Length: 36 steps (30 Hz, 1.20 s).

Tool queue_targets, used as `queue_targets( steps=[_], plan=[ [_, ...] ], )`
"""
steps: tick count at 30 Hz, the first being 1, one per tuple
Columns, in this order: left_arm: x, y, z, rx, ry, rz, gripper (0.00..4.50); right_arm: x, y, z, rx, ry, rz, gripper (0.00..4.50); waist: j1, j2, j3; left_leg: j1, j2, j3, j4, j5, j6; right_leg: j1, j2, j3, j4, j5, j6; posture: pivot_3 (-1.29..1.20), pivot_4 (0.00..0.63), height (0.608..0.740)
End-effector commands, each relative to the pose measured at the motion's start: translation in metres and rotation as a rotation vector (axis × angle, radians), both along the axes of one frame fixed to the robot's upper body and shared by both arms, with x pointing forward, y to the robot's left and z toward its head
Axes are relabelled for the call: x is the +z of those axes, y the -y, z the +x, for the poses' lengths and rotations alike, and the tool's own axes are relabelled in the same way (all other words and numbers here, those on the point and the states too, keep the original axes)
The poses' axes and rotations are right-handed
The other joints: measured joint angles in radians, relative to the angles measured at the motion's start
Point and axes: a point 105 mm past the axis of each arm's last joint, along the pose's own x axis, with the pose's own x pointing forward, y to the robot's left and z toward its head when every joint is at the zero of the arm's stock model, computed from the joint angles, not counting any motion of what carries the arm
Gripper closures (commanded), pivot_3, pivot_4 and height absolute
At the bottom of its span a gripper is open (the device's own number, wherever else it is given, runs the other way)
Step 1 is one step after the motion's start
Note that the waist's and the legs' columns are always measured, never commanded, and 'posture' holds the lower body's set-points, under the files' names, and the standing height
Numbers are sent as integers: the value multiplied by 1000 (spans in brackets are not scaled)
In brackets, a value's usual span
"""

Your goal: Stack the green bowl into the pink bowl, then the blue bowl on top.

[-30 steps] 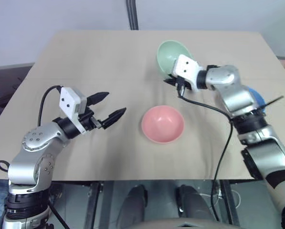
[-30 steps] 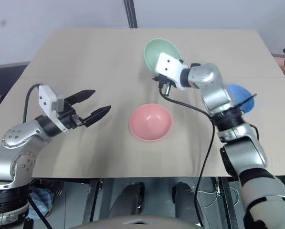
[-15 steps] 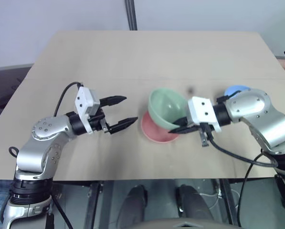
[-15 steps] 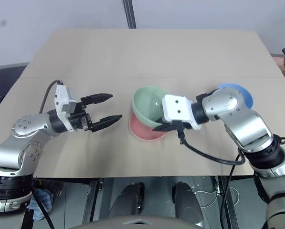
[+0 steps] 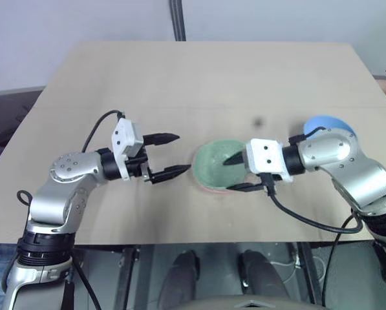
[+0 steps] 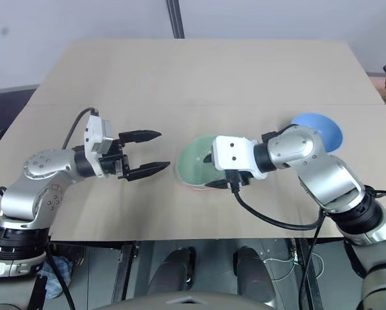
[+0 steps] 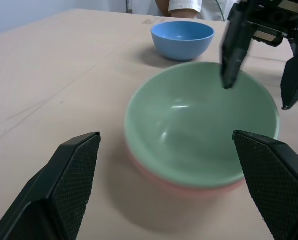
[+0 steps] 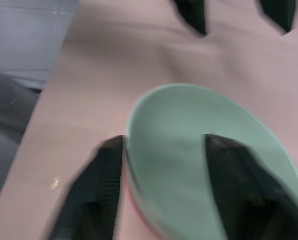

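bare table [image 5: 147, 84] behind the nested bowls, right gripper [image 5: 235, 173] straddling the green bowl [image 5: 213, 166] rim, blue bowl [image 5: 325, 123] partly covered by the right arm from above

Head stereo pair looks forward and down from above the table [image 5: 180, 84], both eyes sharing the whole tabletop with a slight sideways offset. Left wrist cam sits low and close, looking level across the green bowl [image 7: 201, 132] toward the blue bowl [image 7: 181, 39] (right gripper [image 7: 261, 70] also in frame). Right wrist cam is very near, looking down over the green bowl's rim toward the left gripper [image 8: 238, 15]. All views share the nested bowls, pink bowl [image 7: 153, 172] underneath.
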Motion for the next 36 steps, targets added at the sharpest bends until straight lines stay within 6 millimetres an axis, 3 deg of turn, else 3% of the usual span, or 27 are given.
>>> queue_targets(
  steps=[1,6,9,15,19,25,33,36],
  plan=[
    [8,0,-2,-15,44,8,0,14,5,0,-7,32,13,1914,0,0,0,0,0,0,0,0,0,0,0,0,0,0,0,0,150,740],
    [7,2,-4,-21,47,5,0,30,29,10,-106,-13,89,1914,2,0,0,-2,0,-1,1,0,0,0,0,-1,0,0,0,0,150,740],
    [9,4,-5,-38,54,-4,0,38,57,27,-252,-4,127,1914,3,0,0,-2,0,-1,1,0,0,0,0,-1,0,0,0,0,150,740],
    [24,13,-3,-67,55,-122,0,23,132,63,-633,75,2,1914,4,0,0,-3,-1,-1,3,0,0,0,-1,-1,0,0,0,0,150,740],
    [31,22,0,-102,62,-164,0,15,169,73,-806,118,-69,1914,2,0,0,-6,-1,-1,4,0,0,-3,0,-1,1,0,0,0,150,740],
    [37,31,6,-139,78,-195,0,6,187,76,-908,133,-115,1914,0,0,0,-8,0,-1,8,0,0,-4,0,-1,1,0,0,0,150,740],
    [38,38,11,-165,80,-197,0,-34,199,75,-1007,20,-194,1914,3,0,0,-10,-1,-2,10,0,0,-4,0,-2,1,0,1,0,150,740],
    [37,38,11,-166,83,-192,0,-44,201,77,-1007,19,-228,2494,0,0,0,-10,-1,-2,10,0,0,-4,0,-2,1,0,1,0,150,740]
  ],
)
